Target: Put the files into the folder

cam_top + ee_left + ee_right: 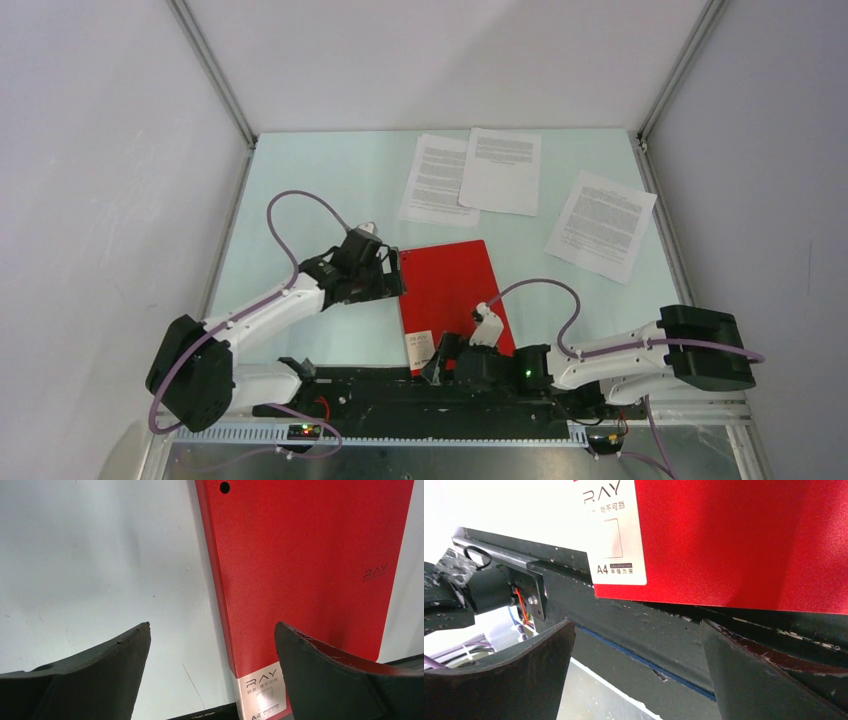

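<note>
Closed red folder (447, 290) on the table (330, 180) – left gripper (212, 626) at its left edge, right gripper (637, 622) at its labelled corner, both jaws apart.

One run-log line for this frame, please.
folder: closed | files: three, outside it | left claw: open | right claw: open

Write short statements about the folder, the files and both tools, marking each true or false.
1. The folder lies closed, red side up. True.
2. Two files overlap; the third lies apart, to their right. True.
3. The files are inside the folder. False: all three lie on the table beyond it.
4. The left tool is shut on the folder. False: it is open and holds nothing.
5. The white label is at a far corner of the folder. False: it is at the near left corner.
6. The right tool is open, by the label. True.
</note>
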Robot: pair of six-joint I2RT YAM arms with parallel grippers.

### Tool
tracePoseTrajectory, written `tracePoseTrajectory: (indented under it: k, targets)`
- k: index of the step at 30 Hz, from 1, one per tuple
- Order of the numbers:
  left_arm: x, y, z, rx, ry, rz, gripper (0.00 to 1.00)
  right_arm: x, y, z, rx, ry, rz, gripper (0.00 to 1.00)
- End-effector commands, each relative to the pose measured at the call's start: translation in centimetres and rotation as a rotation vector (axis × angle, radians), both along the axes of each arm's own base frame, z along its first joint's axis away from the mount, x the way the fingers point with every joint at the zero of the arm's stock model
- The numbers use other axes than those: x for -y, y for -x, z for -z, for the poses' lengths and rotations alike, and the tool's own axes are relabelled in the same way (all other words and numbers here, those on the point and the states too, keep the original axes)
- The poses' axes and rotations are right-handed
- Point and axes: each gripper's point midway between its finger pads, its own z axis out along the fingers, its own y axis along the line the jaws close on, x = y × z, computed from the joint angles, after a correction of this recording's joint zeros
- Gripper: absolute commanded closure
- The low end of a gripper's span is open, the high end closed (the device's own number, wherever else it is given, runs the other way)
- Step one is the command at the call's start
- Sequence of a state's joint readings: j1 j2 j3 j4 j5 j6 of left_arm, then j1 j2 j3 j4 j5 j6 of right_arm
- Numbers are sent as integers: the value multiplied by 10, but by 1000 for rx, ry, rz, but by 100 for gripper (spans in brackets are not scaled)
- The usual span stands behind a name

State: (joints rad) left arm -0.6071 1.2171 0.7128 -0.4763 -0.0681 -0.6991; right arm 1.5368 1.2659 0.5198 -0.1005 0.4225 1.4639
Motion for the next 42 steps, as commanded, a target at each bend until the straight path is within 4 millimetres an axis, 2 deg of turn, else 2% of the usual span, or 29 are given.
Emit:
tracePoseTrajectory:
  k: [1,6,14,22,25,36,40,42]
  targets:
    - [5,-4,-10,36,56,-9,2,-3,-19,-8,72,-80,126,0]
    - [4,-4,-9,31,58,-6,2,7,-33,-13,122,-178,216,0]
    - [9,-7,-9,17,65,9,2,46,-48,-7,150,-254,326,0]
    - [19,-9,-4,-14,95,20,2,60,-51,-17,149,-367,340,0]
    - [23,-11,-3,-19,108,20,2,68,-55,-13,142,-405,362,0]
    - [26,-9,4,-41,115,22,2,67,-81,-25,158,-463,395,0]
    - [29,-9,12,-61,117,19,0,68,-91,-25,138,-503,428,0]
    - [33,-11,16,-66,130,20,5,69,-92,-17,124,-499,431,0]
